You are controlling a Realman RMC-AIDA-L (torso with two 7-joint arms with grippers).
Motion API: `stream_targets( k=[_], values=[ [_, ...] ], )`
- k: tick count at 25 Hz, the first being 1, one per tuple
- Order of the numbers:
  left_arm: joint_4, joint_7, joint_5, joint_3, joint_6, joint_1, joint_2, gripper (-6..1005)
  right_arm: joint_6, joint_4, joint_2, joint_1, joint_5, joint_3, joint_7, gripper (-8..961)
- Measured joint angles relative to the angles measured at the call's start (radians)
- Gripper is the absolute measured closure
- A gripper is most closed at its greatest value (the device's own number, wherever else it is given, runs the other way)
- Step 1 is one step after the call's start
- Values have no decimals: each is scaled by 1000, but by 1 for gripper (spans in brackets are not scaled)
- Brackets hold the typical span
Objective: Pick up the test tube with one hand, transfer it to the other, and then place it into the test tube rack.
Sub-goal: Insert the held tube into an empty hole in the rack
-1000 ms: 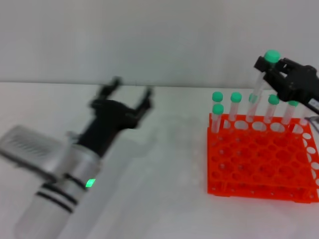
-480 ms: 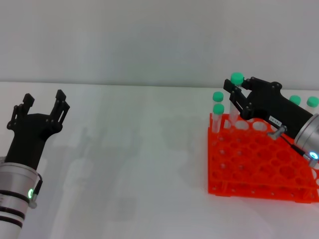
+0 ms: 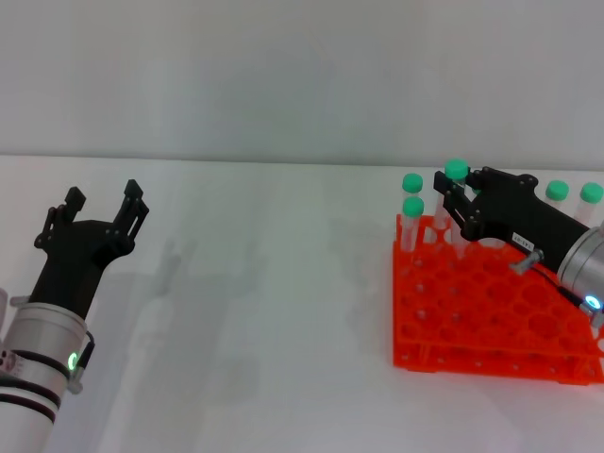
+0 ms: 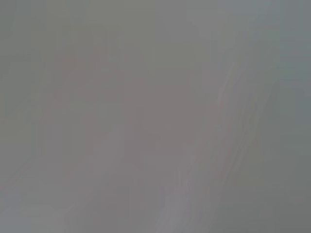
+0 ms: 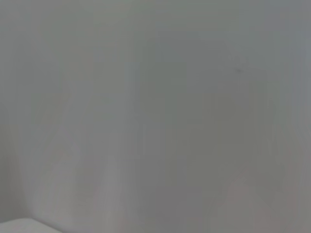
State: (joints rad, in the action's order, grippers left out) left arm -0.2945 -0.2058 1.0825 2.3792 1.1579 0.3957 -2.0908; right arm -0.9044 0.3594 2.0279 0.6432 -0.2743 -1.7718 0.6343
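In the head view, my right gripper (image 3: 454, 192), black with a small white label, is shut on the test tube (image 3: 456, 171). It grips just below the mint-green cap and holds the tube upright over the back row of the orange test tube rack (image 3: 491, 307). The tube's lower end reaches down to the rack's top tier; I cannot tell whether it sits in a hole. My left gripper (image 3: 102, 196) is open and empty, far to the left above the white table. Both wrist views show only a blank grey surface.
Several other green-capped tubes stand in the rack's back rows, two at its left corner (image 3: 412, 206) and two behind my right gripper (image 3: 557, 190). The white table (image 3: 274, 311) lies between the two arms, with a pale wall behind it.
My right gripper has come down with the tube from above the rack to its back row. My left arm has swung away to the far left, open and empty.
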Motion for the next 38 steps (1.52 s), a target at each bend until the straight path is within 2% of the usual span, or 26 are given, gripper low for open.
stream_targets(
  k=[4,16,27,30,38],
  values=[
    [0,0,0,1,-6,-1,-1,191,-3,2,0,-2,43,-19,0,741],
    [0,-25,1,4,-7,-7,0,194,-5,4,0,-5,424,-254,-59,741],
    [2,-26,1,5,-8,-13,0,195,-3,37,0,1,916,-536,-273,741],
    [3,-26,1,5,-9,-14,0,195,-5,42,0,5,957,-568,-289,741],
    [12,-26,0,7,-14,-12,-1,194,1,62,0,6,962,-578,-289,741]
  ],
)
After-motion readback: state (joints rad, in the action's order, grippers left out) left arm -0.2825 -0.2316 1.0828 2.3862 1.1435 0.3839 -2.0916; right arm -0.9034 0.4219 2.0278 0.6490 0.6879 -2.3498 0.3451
